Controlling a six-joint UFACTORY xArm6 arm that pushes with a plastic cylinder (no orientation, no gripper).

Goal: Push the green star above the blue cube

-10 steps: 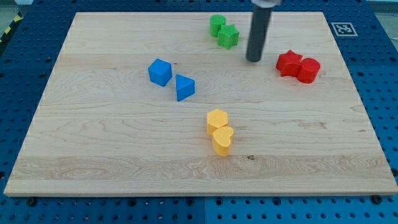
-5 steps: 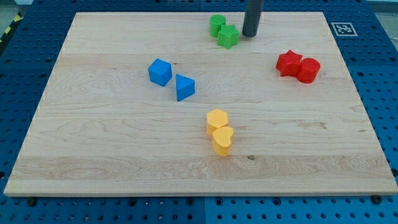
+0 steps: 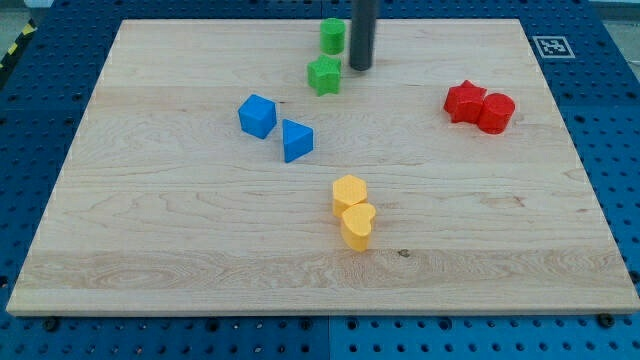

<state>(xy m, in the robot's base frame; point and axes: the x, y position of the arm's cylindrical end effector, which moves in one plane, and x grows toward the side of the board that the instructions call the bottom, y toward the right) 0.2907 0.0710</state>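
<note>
The green star [image 3: 324,75] lies near the top middle of the wooden board [image 3: 180,230]. A second green block [image 3: 332,35], a cylinder, stands above it, apart from it. My tip [image 3: 360,66] is just to the right of the green star, between the two green blocks' right sides. The blue cube [image 3: 257,116] sits lower left of the star, with a blue wedge-like block [image 3: 296,140] beside it at its lower right.
A red star [image 3: 465,101] and a red cylinder [image 3: 496,113] touch each other at the right. Two yellow blocks [image 3: 352,210] stand together below the middle. A marker tag [image 3: 551,46] is at the top right corner.
My tip moved up and then left, from the right of the green pair. The green star slid left and down, the green cylinder shifted left and up; the two have separated.
</note>
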